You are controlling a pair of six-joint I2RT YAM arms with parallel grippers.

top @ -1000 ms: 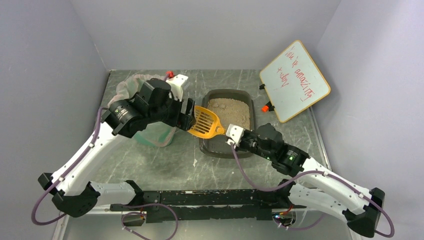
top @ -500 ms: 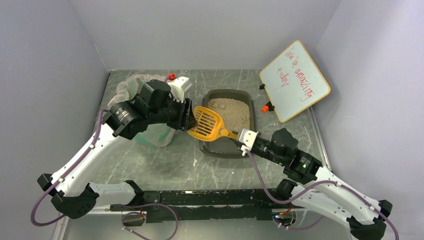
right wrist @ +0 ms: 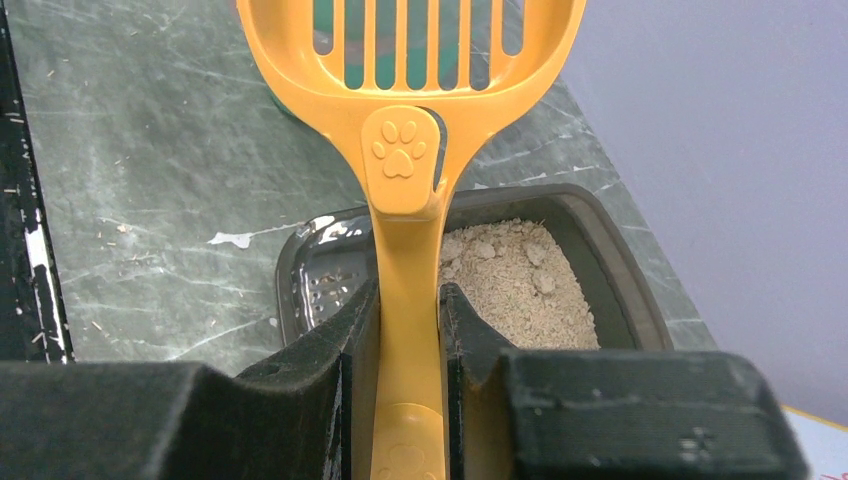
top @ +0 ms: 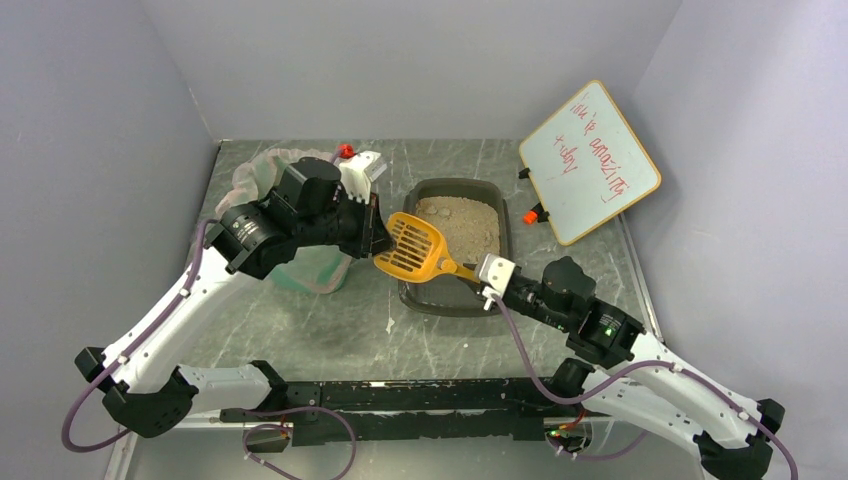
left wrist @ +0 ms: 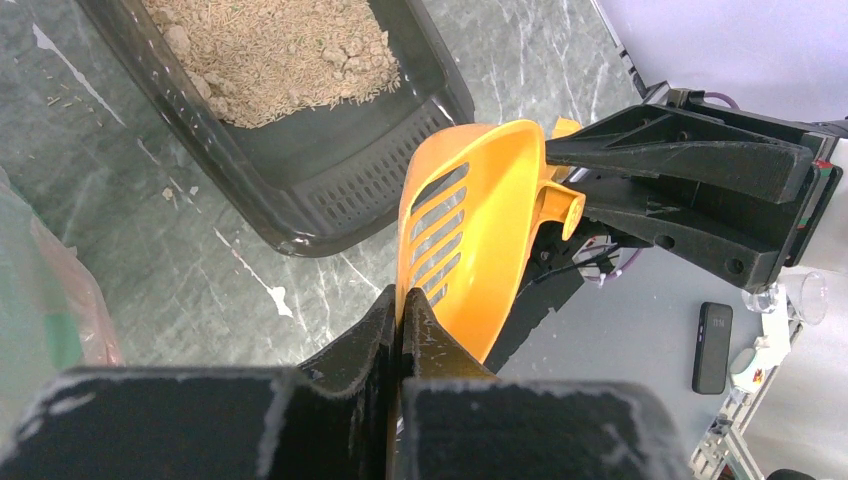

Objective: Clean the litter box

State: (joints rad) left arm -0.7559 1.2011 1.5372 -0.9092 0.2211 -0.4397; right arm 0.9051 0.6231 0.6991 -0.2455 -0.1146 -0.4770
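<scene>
The litter box (top: 506,238) is a dark grey tray with beige litter heaped at its far end, lying mid-table. An orange slotted scoop (top: 412,248) hangs over its near left corner. My left gripper (top: 381,246) is shut on the thin edge of the scoop's head, and in the left wrist view its jaws (left wrist: 402,305) pinch that orange rim (left wrist: 470,230). My right gripper (top: 474,268) is shut on the scoop's handle. In the right wrist view the handle (right wrist: 405,290) runs between the fingers above the litter box (right wrist: 600,250).
A green bin with a clear bag liner (top: 310,272) stands left of the litter box, under my left arm. A whiteboard (top: 590,160) leans against the right wall with a marker (top: 533,214) at its foot. Grey walls close in three sides.
My left gripper has closed from open onto the scoop's edge. My right arm drew back to the right while gripping the handle. The scoop barely shifted.
</scene>
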